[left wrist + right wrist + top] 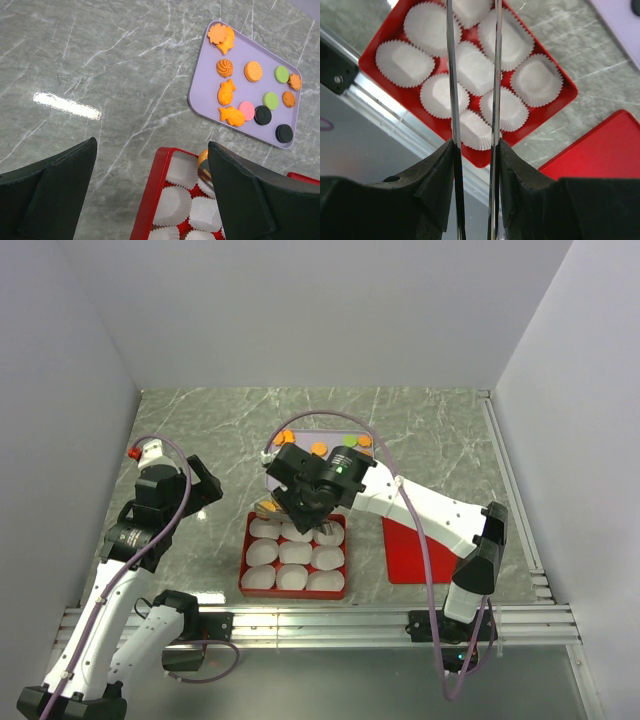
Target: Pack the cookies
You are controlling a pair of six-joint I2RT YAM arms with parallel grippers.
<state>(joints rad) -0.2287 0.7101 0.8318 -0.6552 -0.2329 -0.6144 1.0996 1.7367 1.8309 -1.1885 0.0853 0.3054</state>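
Note:
The cookies [232, 92] lie on a purple tray [245, 50], seen at the back in the top view [332, 435]: orange, green, pink and black pieces. A red tray [243, 575] holds several white paper cups [475, 67]. My right gripper [473, 145] is shut on metal tongs [451, 75] that reach over the red tray toward its far-left corner, with their tips out of the wrist frame. An orange cookie [202, 156] shows at that corner beside a dark tool tip, partly hidden by my left finger. My left gripper [151, 145] hangs open left of the red tray, holding nothing.
A red lid [410, 555] lies flat to the right of the red tray. An aluminium rail [330, 620] runs along the near table edge. White walls close in the marble table on three sides.

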